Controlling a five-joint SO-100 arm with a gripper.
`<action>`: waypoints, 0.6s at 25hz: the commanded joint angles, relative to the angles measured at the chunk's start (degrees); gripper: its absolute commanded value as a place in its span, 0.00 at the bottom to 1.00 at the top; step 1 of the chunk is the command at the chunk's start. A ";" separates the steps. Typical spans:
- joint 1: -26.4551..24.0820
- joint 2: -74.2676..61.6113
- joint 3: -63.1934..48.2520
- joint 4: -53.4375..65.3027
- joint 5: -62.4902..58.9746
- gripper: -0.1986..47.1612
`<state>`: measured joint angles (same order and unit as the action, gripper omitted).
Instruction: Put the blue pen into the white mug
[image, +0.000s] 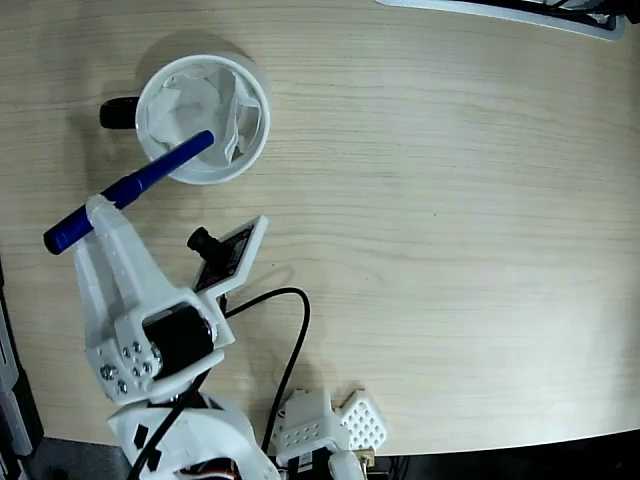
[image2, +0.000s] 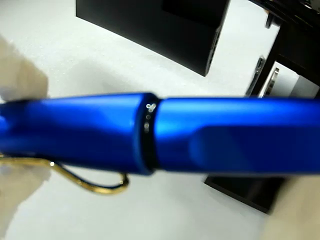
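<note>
Now the white plastic jaws are releasing the slim bright-blue pen, tipping one end over the round white mug.

Light wood table, black box behind, black cable

White printed arm, black motor, silver screws, black cable, white claw.

My fingers release the blue pen aslant, one end over the paper-lined white mug, whose black handle points left in the fixed view.
</note>
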<state>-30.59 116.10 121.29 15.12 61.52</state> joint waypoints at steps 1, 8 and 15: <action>-0.26 2.46 0.70 -0.88 0.09 0.35; 3.16 2.20 3.16 -2.64 -0.18 0.36; 2.02 9.14 5.98 -2.64 -9.58 0.00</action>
<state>-27.42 119.36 126.30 13.01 55.02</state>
